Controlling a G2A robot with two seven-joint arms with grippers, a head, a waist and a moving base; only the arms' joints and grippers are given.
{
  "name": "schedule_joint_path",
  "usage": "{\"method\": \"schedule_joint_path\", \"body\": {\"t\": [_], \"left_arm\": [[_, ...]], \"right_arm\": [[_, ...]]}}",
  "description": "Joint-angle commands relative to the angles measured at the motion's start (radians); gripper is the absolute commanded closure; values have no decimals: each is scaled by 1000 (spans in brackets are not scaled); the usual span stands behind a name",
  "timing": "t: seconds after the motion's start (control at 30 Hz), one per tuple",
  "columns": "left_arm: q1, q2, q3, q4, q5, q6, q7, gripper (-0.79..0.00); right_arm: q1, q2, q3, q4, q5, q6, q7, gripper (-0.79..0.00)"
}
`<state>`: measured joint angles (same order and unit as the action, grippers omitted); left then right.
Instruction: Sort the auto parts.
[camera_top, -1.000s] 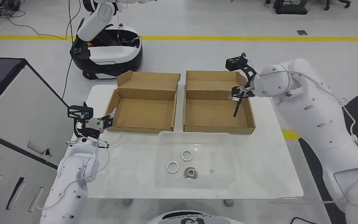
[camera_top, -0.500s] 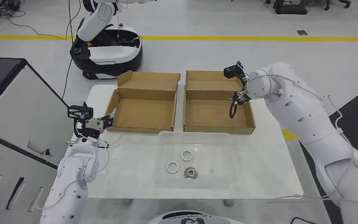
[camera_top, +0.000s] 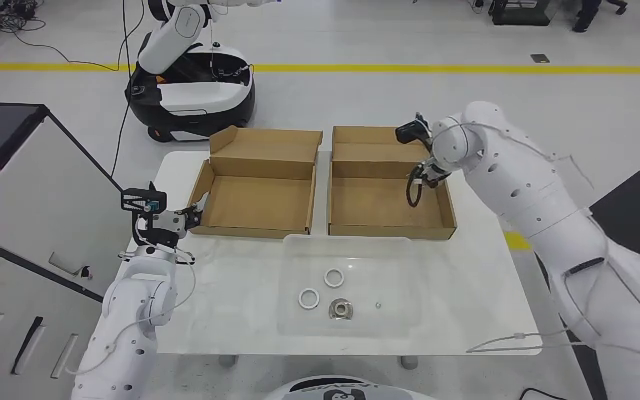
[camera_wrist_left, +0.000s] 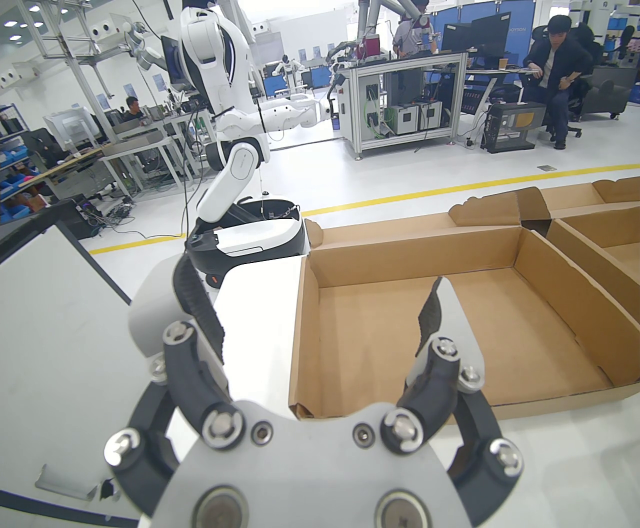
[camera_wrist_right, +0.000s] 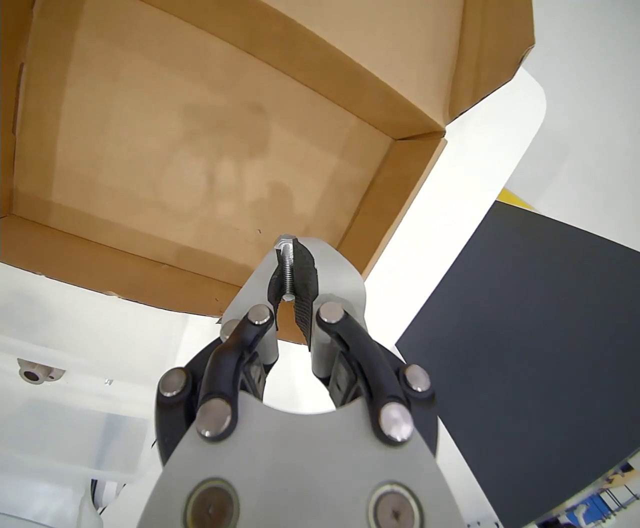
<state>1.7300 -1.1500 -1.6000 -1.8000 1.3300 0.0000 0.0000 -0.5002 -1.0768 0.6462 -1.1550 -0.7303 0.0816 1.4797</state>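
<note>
- Bolt (camera_wrist_right: 286, 272) is clamped between the pads of the right gripper (camera_wrist_right: 291, 252), shank lying along the fingers and head at the tips. The jaws are closed down to the bolt's width.
- That gripper hangs over the right box (camera_top: 370, 205), close to its outer wall, tips pointing down at the cardboard floor.
- Step in hand, as I judge it, is dropping the bolt into the right box.
- Next move calls for parting the fingers while the tips are inside the wall line and low over the floor. A release from too high could let the bolt bounce or roll against the wall.
- Right box and left box (camera_top: 260, 200) stand side by side with flaps up. Bare cardboard shows across each floor, and I can make out no part in either.
- Tray (camera_top: 390, 265) is clear plastic and sits just in front of the boxes, nearer the robot. It holds two rings (camera_top: 334, 277), both white, a round metal part (camera_top: 341, 310) and a speck (camera_top: 378, 303) too small to name.
- Left gripper (camera_wrist_left: 310, 272) is spread wide with nothing in it, just beside the left box's outer wall at the table's edge.
</note>
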Motion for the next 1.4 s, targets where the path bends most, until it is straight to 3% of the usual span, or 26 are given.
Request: {"method": "schedule_joint_path", "body": {"t": [0.0, 0.37, 0.73, 1.37], "left_arm": [[0, 0, 0, 0, 0, 0, 0, -785], [0, 0, 0, 0, 0, 0, 0, -785], [0, 0, 0, 0, 0, 0, 0, -785], [0, 0, 0, 0, 0, 0, 0, -785]], "right_arm": [[11, -10, -11, 25, 10, -8, 14, 0], [73, -63, -67, 144, 59, -76, 56, 0], [163, -124, -197, 269, 116, -124, 56, 0], [129, -189, -265, 395, 67, -113, 9, 0]]}}
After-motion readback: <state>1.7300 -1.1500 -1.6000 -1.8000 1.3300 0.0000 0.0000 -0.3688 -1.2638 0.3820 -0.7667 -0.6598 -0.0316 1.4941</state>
